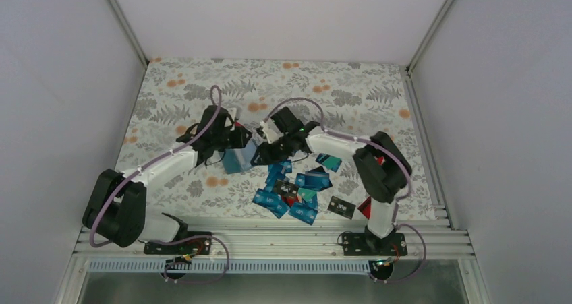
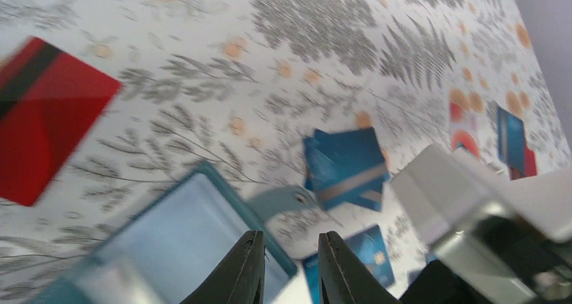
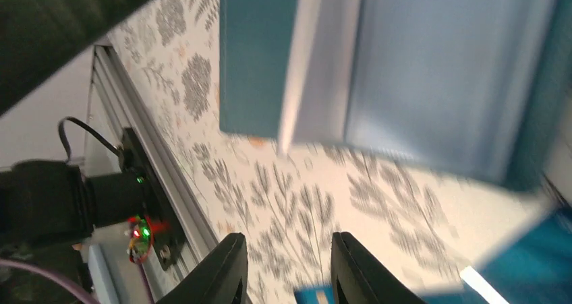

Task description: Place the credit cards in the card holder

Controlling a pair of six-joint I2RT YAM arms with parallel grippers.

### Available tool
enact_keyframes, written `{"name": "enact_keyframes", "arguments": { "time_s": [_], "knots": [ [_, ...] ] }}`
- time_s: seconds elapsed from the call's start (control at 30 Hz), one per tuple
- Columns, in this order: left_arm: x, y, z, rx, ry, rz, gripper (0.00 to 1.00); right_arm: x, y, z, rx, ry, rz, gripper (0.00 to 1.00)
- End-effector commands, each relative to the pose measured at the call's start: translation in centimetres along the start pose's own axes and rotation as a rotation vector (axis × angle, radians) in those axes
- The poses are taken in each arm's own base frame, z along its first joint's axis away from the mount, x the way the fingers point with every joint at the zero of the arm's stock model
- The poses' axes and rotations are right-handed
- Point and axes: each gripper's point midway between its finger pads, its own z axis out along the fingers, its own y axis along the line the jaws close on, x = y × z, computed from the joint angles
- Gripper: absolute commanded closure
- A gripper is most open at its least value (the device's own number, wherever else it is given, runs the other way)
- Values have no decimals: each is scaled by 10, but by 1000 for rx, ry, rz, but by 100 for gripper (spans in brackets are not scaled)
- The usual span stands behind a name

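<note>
The card holder (image 1: 239, 160) lies open between my two grippers; its pale blue inside shows in the left wrist view (image 2: 168, 243) and the right wrist view (image 3: 418, 68). My left gripper (image 1: 243, 141) (image 2: 291, 270) is slightly open, its left finger over the holder's near edge, with the holder's corner, table and a blue card in the gap. My right gripper (image 1: 262, 156) (image 3: 287, 270) is open and empty just right of the holder. The credit cards (image 1: 290, 189) lie in a loose, mostly blue and teal pile in front of the right gripper. Two blue cards (image 2: 347, 166) lie beyond the holder's snap tab (image 2: 283, 199).
A red card (image 2: 47, 115) lies apart on the floral cloth. A black card (image 1: 342, 207) and a red card (image 1: 366, 206) lie by the right arm's base, and a teal card (image 1: 328, 161) beside its forearm. A metal rail (image 1: 270, 240) runs along the near edge.
</note>
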Motion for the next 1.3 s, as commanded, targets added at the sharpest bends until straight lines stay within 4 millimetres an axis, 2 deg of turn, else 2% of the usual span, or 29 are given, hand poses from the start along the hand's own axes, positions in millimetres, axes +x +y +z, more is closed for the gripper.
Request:
{"name": "enact_keyframes", "arguments": {
  "time_s": [0.0, 0.2, 0.33, 0.5, 0.6, 0.73, 0.93, 1.1, 1.27],
  "knots": [
    [19, -31, -1, 96, 51, 86, 79, 27, -8, -37, 149, -52, 52, 67],
    [58, -77, -2, 219, 146, 182, 79, 96, -38, -82, 314, -100, 266, 48],
    [86, -105, -4, 283, 214, 232, 79, 144, -44, -94, 297, -92, 399, 40],
    [121, -133, -5, 332, 306, 293, 79, 185, -48, -112, 310, -96, 474, 35],
    [145, -148, -1, 351, 362, 327, 79, 206, -57, -115, 331, -82, 507, 34],
    [173, -159, 8, 329, 424, 357, 79, 234, -65, -104, 288, -36, 565, 35],
    [198, -170, 18, 292, 464, 371, 80, 255, -66, -95, 206, -25, 634, 36],
    [212, -161, 29, 237, 510, 369, 80, 261, -67, -88, 161, -24, 660, 37],
    [224, -151, 34, 202, 557, 385, 80, 258, -73, -82, 159, -31, 663, 39]
  ]
}}
